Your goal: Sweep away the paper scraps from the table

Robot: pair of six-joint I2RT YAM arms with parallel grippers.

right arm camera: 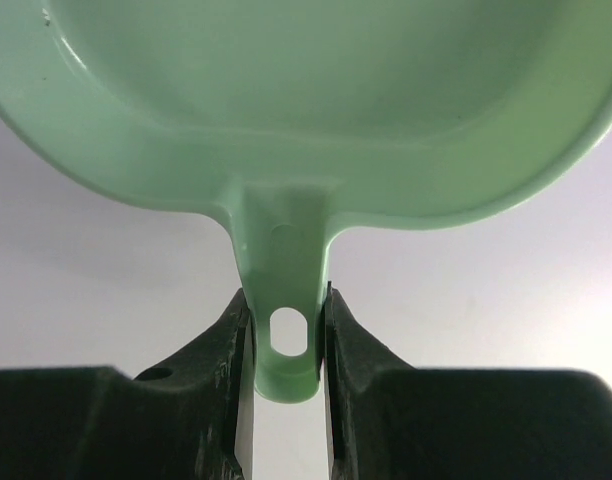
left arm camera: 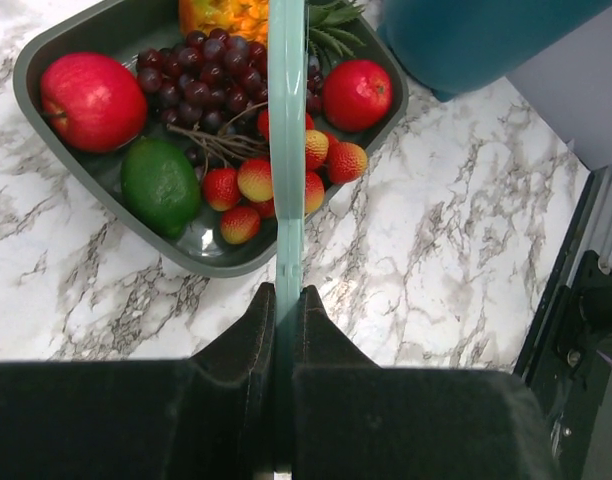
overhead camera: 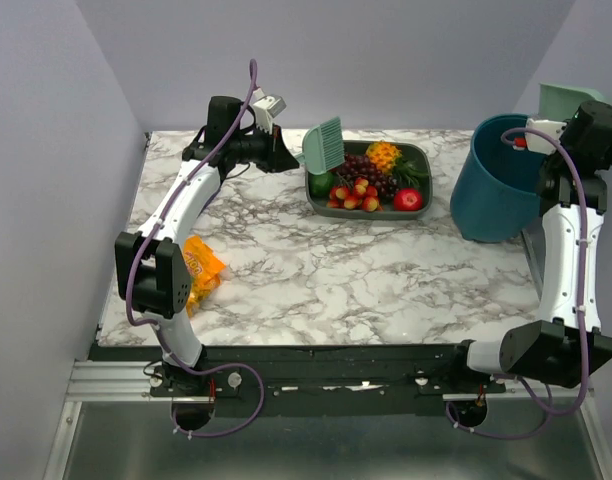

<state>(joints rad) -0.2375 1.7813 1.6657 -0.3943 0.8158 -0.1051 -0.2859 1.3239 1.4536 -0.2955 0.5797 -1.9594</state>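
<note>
Table (overhead camera: 316,280), a large flat top of white marble pattern with grey veins and a black front edge, fills most of the overhead view. The white and black left arm (overhead camera: 176,215) and right arm (overhead camera: 564,250) rise from its near edge.

A deep, round teal plastic bin (overhead camera: 491,200) stands at the far right corner. To its left, near the far edge, lies a grey rectangular tray (overhead camera: 371,214) with rounded corners.

The pale green plastic dustpan (right arm camera: 306,120) hangs in the air at the bin's far right rim. The right gripper (right arm camera: 288,295) pinches the dustpan's short handle, one finger on each side of the hanging hole.

A pale green hand brush (overhead camera: 326,145) is raised over the tray's left end. The left gripper (left arm camera: 286,292) is pressed together on its thin handle, seen edge-on from the wrist.

An orange snack bag (overhead camera: 203,270) lies on the table's left side, beside the left arm's elbow.

In the tray lie two red apples (left arm camera: 91,100), a green avocado-like fruit (left arm camera: 161,185), dark grapes (left arm camera: 201,75) and small red-yellow lychees.

Paper scraps cannot be made out with certainty. A tiny red spot (overhead camera: 519,143) shows at the bin's rim, too small to tell what it is.
</note>
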